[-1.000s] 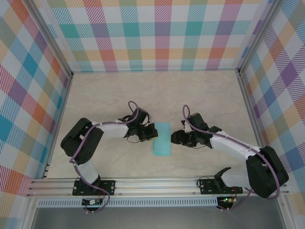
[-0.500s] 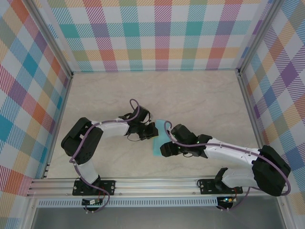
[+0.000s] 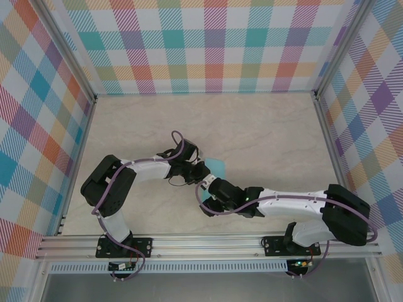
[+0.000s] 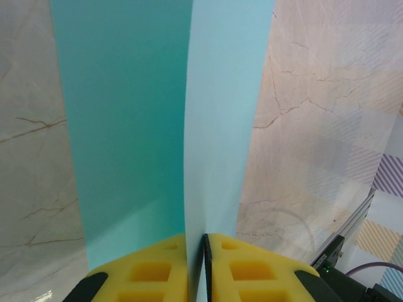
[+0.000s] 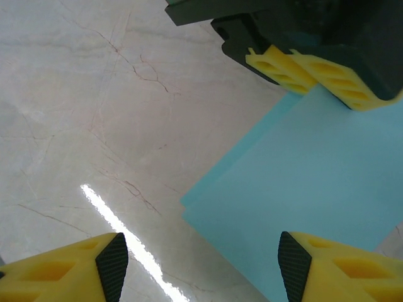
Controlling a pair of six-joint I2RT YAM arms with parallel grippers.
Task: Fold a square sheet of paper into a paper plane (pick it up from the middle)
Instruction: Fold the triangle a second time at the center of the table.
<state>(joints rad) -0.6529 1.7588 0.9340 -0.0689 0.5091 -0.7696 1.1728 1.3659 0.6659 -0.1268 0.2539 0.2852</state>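
Progress: the paper [image 3: 218, 167] lies near the middle of the table [image 3: 271, 126]. It is folded into a layered strip. A lighter layer meets a darker one along a straight crease. No pointed nose is visible, so the dart is judged not yet formed. The nose folds, the wing folds and the pick-up from the middle remain.

Left gripper [image 4: 196, 242]: at the paper's left edge, jaws pressed together on a paper layer.

Right gripper [image 5: 198, 251]: above the paper's near corner, jaws wide apart, holding nothing.

Containers: none; the paper rests directly on the table.
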